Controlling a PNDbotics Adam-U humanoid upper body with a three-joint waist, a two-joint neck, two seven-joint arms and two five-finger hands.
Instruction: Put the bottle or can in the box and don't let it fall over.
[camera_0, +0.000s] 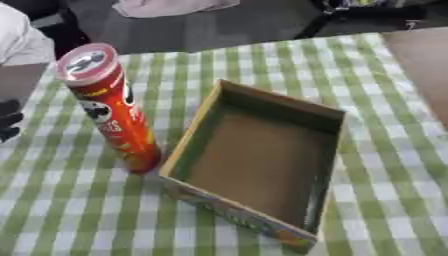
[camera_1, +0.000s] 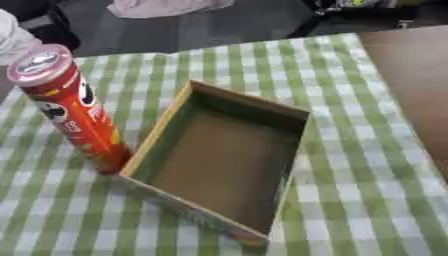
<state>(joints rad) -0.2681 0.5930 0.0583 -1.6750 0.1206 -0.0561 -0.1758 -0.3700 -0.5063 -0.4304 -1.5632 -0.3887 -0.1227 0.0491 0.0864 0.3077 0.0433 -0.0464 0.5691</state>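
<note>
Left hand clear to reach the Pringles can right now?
Probably yes. The left hand shows at the left edge, with only bare checked tablecloth between it and the upright Pringles can. The cardboard box sits on the can's far side.

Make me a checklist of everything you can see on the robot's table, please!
Surface: table with a green and white checked cloth; bare brown tabletop at the right.
Job's things: red chips can standing upright on the cloth, close beside the left wall of the open cardboard box; the box has nothing in it.
Clutter: nothing seen.
Hands: a dark shape at the left edge of the left eye view may be the left hand, fingers unclear; right hand not in view.
Cables: nothing seen.
Surroundings: dark floor, a pinkish cloth and dark gear beyond the table.
</note>
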